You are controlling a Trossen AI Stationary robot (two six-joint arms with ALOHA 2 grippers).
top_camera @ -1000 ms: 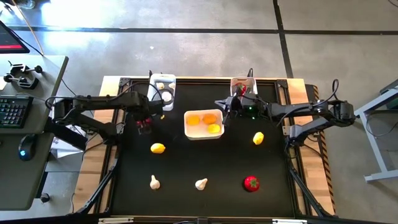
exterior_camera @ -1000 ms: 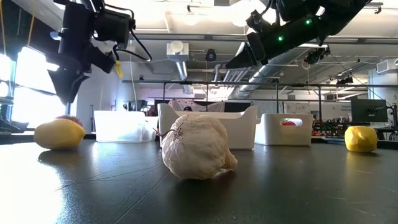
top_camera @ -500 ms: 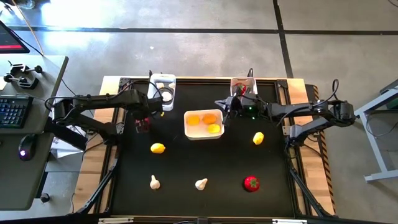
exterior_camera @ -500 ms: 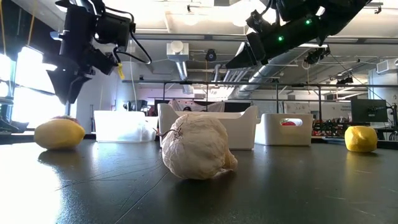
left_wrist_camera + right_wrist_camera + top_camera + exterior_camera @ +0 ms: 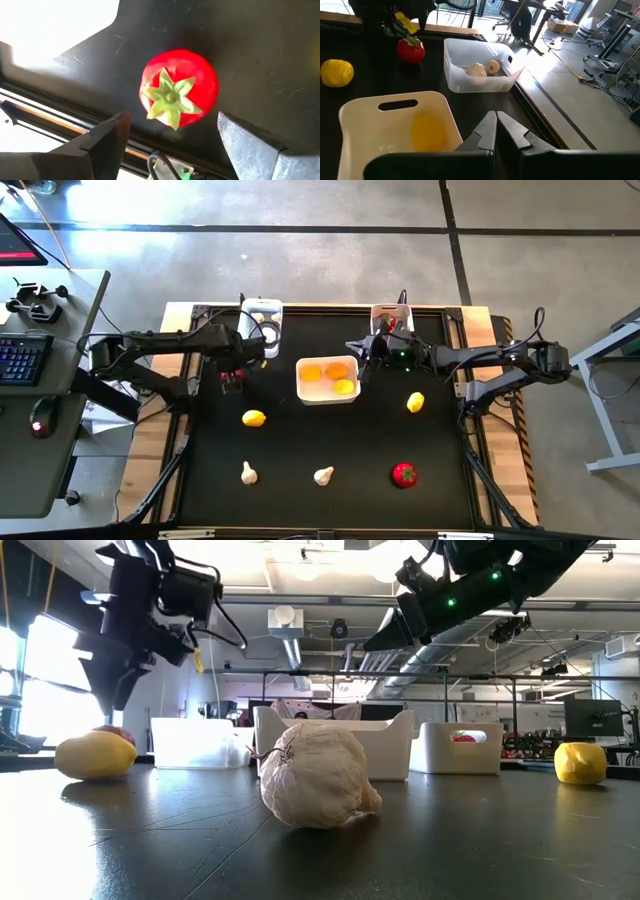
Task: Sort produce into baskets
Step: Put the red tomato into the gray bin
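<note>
A red round fruit with a green top [image 5: 180,95] rests on the black table near its left edge. My left gripper [image 5: 172,122] hangs over it, pointing down and open, one finger on either side of the fruit without touching it; in the high view it [image 5: 232,380] is beside the left narrow basket [image 5: 262,320], which holds garlic bulbs [image 5: 480,67]. My right gripper [image 5: 496,132] is shut and empty, hovering above the far rim of the wider middle basket [image 5: 328,380], which holds yellow-orange pieces. The right narrow basket [image 5: 392,318] stands at the far edge.
Loose on the table lie a yellow piece [image 5: 254,418], two garlic bulbs [image 5: 248,472] [image 5: 323,475], another red fruit [image 5: 404,474] and a second yellow piece [image 5: 415,402]. The table's left rail runs close by the left gripper.
</note>
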